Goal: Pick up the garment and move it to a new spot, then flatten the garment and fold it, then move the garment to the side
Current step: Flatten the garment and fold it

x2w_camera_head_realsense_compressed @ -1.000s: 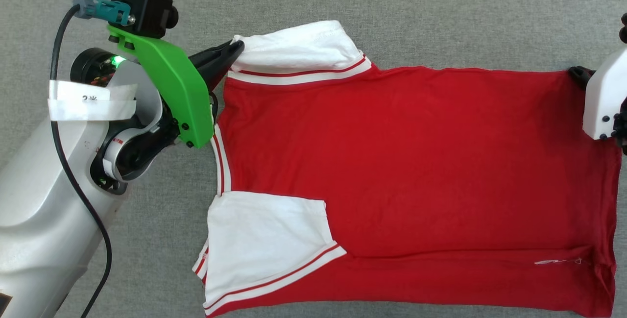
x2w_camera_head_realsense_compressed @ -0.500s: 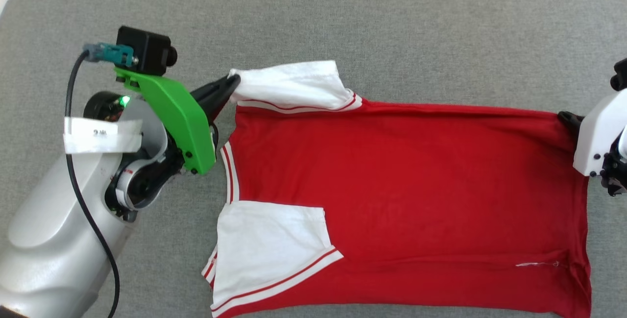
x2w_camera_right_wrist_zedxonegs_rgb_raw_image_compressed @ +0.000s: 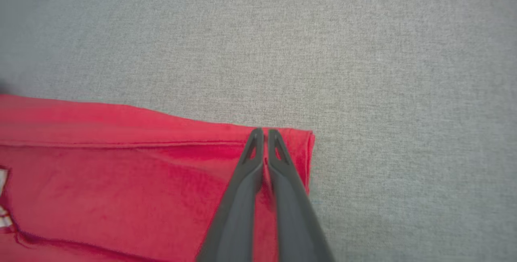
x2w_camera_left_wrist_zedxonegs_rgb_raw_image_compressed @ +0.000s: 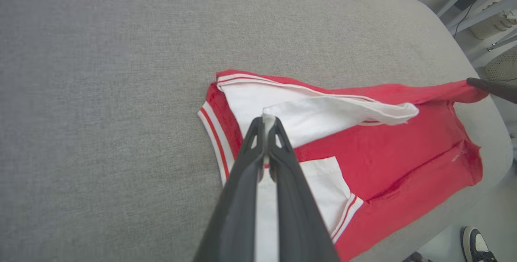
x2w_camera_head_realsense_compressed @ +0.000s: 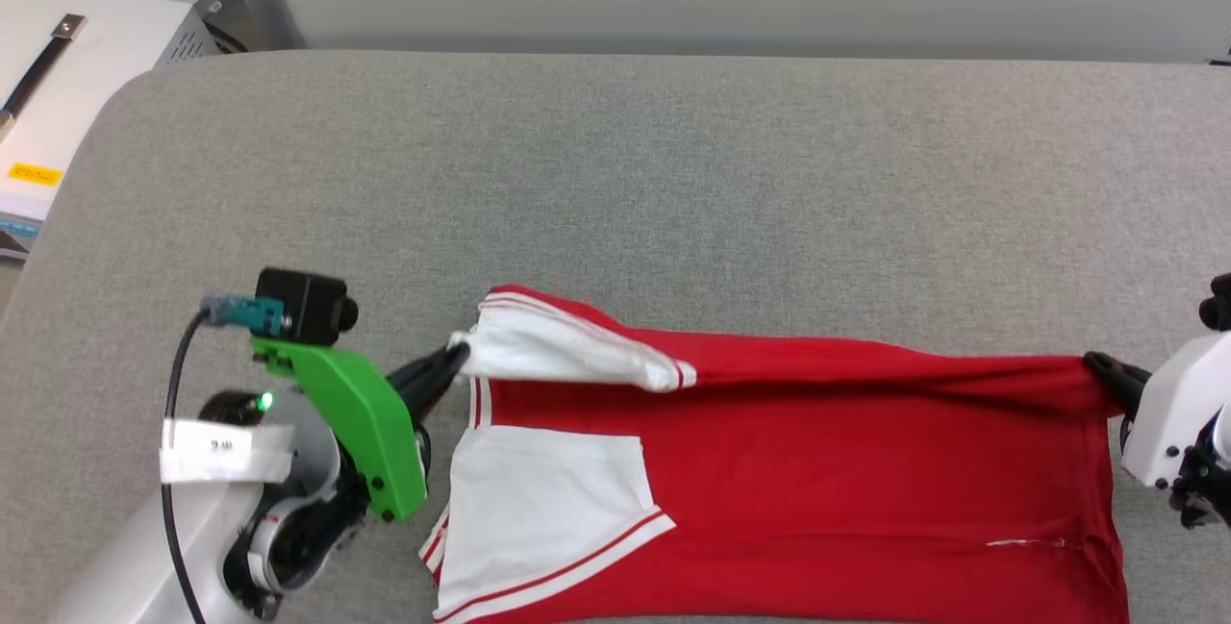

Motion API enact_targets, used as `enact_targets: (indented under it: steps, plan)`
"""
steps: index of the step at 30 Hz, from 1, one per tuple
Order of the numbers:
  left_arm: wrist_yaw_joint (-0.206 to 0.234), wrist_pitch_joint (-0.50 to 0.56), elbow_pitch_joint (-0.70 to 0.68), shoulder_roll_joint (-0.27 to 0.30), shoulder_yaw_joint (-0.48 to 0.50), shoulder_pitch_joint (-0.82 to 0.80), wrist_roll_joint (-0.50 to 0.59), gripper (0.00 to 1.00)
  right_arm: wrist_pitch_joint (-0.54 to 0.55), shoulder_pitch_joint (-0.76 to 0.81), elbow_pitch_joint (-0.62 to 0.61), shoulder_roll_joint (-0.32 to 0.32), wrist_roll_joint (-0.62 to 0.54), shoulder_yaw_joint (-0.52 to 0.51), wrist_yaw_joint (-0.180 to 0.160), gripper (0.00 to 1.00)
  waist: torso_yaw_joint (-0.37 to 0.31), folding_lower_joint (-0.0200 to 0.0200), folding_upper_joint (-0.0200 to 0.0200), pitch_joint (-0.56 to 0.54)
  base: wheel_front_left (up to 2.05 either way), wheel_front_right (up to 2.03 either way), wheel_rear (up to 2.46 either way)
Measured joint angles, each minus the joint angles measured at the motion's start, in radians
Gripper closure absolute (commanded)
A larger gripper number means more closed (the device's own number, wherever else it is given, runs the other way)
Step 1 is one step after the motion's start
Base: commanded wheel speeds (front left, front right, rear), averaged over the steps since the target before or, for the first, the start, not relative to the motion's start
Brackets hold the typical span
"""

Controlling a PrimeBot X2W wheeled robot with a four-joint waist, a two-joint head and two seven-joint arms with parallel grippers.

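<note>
Folding the red jersey
Left gripper pinches the sleeve, right gripper pinches the hem; the long axis spans between them.

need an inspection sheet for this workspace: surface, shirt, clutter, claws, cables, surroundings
surface: grey fabric tabletop, rounded corners
job's things: garment, red with white sleeves, far edge raised and stretched between both claws
clutter: nothing seen
claws: left claw shut on the upper white sleeve; right claw shut on the red hem corner
cables: black cable running from the left wrist camera along the forearm
surroundings: white box past the far left corner; a shoe on the floor
</note>
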Motion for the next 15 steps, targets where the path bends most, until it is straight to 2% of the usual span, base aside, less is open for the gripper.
enact_targets:
  steps: [9, 15]
  plan:
    - [0.030, -0.002, -0.045, 0.029, -0.048, 0.208, -0.036, 1.00, 0.008, 0.169, -0.107, 0.001, 0.043, -0.013, 0.000, 1.00, 0.010, 0.0000, 0.0000, -0.049, 0.00, 0.00, 0.00]
    - [0.039, -0.010, 0.002, 0.024, -0.074, 0.237, -0.031, 1.00, 0.048, 0.221, -0.162, -0.002, 0.075, -0.013, 0.000, 1.00, 0.012, 0.0000, 0.0000, -0.048, 0.00, 0.00, 0.00]
